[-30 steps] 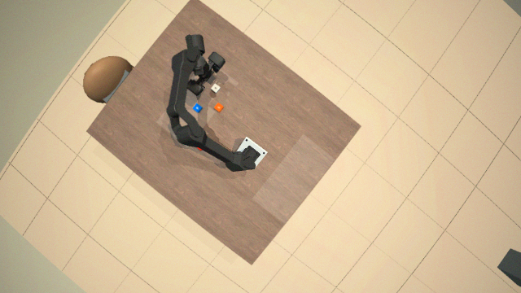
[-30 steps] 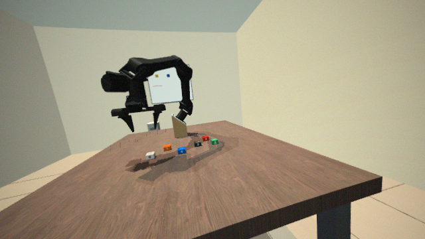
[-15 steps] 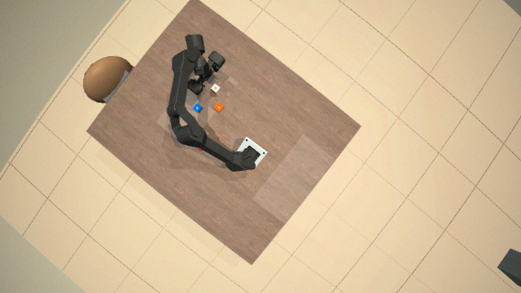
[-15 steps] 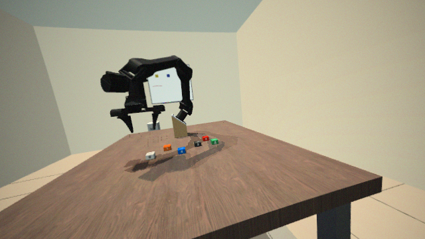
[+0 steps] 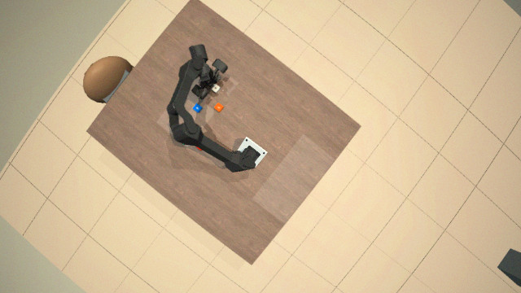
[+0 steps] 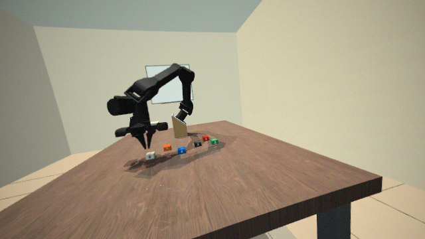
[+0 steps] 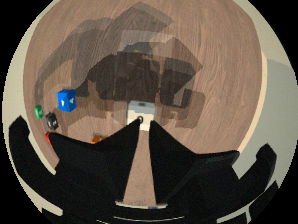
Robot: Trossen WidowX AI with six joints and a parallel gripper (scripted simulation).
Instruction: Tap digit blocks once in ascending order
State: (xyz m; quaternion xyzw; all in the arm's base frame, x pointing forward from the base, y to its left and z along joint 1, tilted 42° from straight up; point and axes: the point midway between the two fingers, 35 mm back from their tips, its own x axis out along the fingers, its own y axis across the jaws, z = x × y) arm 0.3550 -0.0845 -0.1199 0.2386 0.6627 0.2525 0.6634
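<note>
A white block (image 5: 216, 88) (image 6: 151, 156) (image 7: 134, 116) shows a 0 and sits on the table. My gripper (image 6: 147, 148) (image 7: 145, 123) is nearly closed with nothing between its tips, just above the white block. An orange block (image 5: 219, 107) (image 6: 167, 147) (image 7: 98, 139) and a blue block (image 5: 197, 107) (image 6: 181, 151) (image 7: 66, 100) with a 4 are nearby. Farther off are a black block (image 6: 198, 144) (image 7: 52, 121), a red block (image 5: 199, 148) (image 6: 205, 138) (image 7: 48, 137) and a green block (image 6: 214, 141) (image 7: 38, 111). In the top view the arm hides black and nearly all of red and green.
The arm's base stands at a white plate (image 5: 262, 152). A tan wedge (image 6: 180, 130) shows at the base in the exterior view. A rounded brown object (image 5: 107, 77) is beyond the table's left edge.
</note>
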